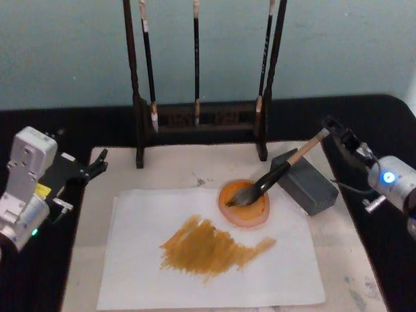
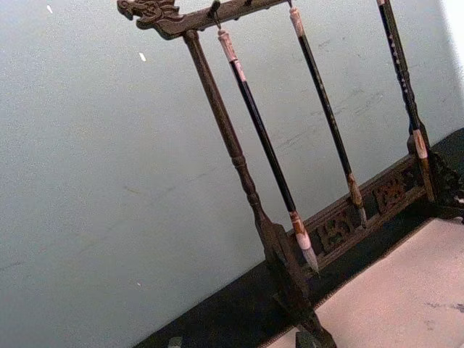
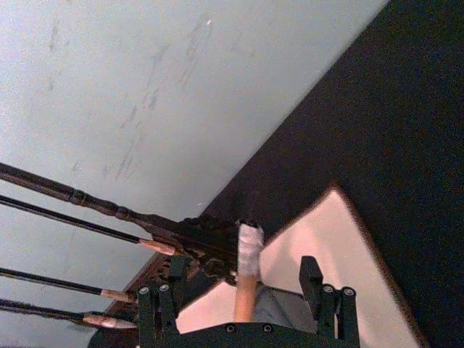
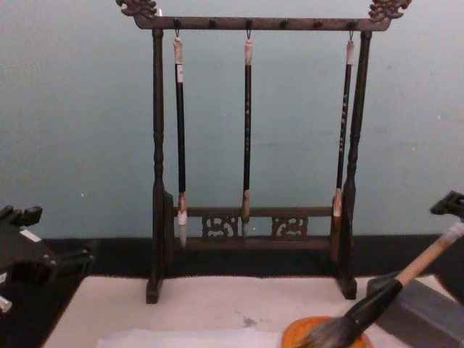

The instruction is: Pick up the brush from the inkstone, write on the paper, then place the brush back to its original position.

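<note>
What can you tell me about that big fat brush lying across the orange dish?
The large brush with a tan wooden handle has a black ferrule and a bushy grey-brown head. It lies tilted: the bristles rest in the round orange dish, the shaft leans over the grey stone block, and its pale capped end points up toward the right gripper, whose fingers sit either side of that end, apparently apart from it.
</note>
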